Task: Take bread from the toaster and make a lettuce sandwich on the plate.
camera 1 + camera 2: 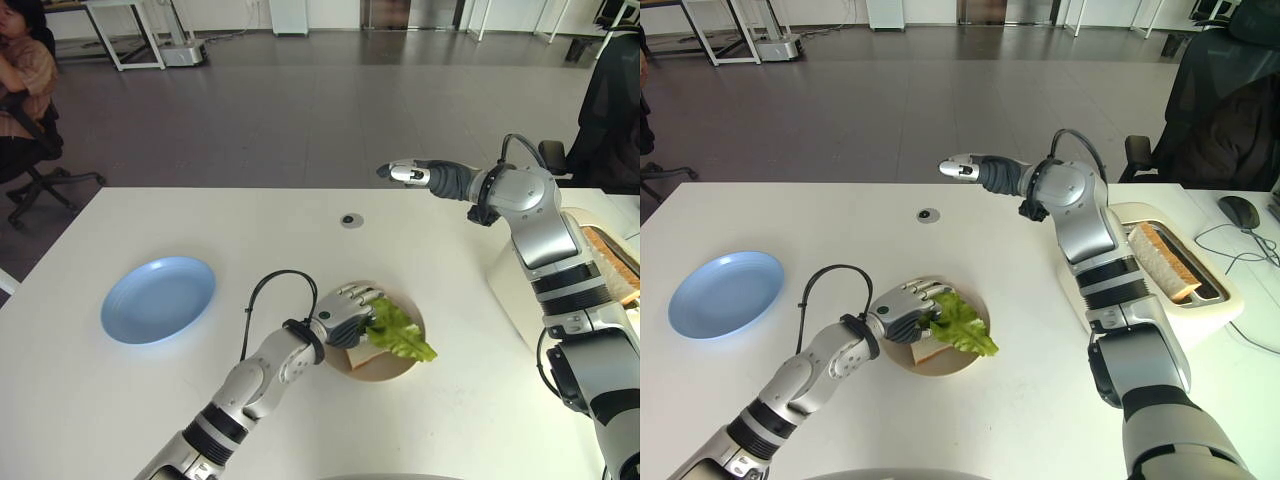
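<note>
A round light-blue plate [158,298] is seen near the left edge of the white tabletop [450,420], with nothing on it. Toward the middle of the tabletop, closer to the near edge, a round tan plate [385,372] is placed, and a pale slice of bread [365,358] is laid flat on it. The left hand [345,312] is held over the left part of this plate, its fingers nearly spread open at one end of a ruffled green lettuce leaf [403,335]. The leaf is spread across the slice and over the plate's right rim. A small round grey grommet [351,220] is set into the tabletop near the far edge. The right hand [420,174] is raised above the far edge, stretched out flat toward the left, and nothing is held in it. A white toaster [1215,300] is placed at the right edge, with a browned slice of toast [1162,260] standing up out of its slot. A dark computer mouse [1240,211] is seen beyond it.
</note>
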### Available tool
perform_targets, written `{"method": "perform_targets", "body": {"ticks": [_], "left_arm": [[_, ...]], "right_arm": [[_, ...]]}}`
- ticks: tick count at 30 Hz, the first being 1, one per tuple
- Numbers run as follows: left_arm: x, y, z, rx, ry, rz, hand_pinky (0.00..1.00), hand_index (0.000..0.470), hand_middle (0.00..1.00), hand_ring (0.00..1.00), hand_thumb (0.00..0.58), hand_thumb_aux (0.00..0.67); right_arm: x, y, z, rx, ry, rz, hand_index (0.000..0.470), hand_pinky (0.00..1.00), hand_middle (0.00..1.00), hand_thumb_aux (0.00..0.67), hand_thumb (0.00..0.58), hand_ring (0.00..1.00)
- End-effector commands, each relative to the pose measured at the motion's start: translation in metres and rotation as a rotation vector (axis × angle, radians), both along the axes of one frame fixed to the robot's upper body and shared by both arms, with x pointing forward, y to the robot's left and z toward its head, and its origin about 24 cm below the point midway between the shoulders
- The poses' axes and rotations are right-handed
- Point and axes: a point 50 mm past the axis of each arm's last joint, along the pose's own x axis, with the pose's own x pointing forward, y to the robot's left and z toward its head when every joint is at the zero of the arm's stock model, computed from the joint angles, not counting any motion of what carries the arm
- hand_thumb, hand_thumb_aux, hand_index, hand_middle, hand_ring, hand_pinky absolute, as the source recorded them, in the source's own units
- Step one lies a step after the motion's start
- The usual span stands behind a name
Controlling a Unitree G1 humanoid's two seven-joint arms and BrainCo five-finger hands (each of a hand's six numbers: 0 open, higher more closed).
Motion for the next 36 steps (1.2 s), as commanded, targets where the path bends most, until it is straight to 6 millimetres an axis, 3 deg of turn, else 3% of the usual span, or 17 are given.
{"method": "perform_targets", "body": {"ticks": [1,18,34,35,36], "left_arm": [[0.001,0.016,-0.003,0.141,-0.038,0.031,0.0,0.47,0.0,0.0,0.58,0.67],[0.015,0.025,0.052,0.13,-0.37,0.09,0.0,0.47,0.0,0.0,0.58,0.67],[0.019,0.047,0.002,0.278,-0.199,0.13,0.0,0.47,0.0,0.0,0.58,0.67],[0.017,0.046,-0.002,0.263,-0.165,0.125,0.0,0.339,0.0,0.0,0.535,0.483],[0.015,0.046,-0.005,0.25,-0.137,0.121,0.0,0.361,0.0,0.0,0.549,0.515]], "right_arm": [[-0.001,0.002,0.004,0.003,0.001,0.013,0.0,0.0,0.0,0.0,0.0,0.0],[-0.002,0.001,-0.004,-0.023,0.02,0.014,0.0,0.0,0.0,0.0,0.0,0.0],[-0.005,0.004,-0.001,-0.012,0.018,0.035,0.0,0.0,0.0,0.0,0.0,0.0],[-0.005,0.004,-0.002,-0.012,0.018,0.034,0.0,0.0,0.0,0.0,0.0,0.0],[-0.005,0.003,-0.002,-0.011,0.019,0.033,0.0,0.0,0.0,0.0,0.0,0.0]]}}
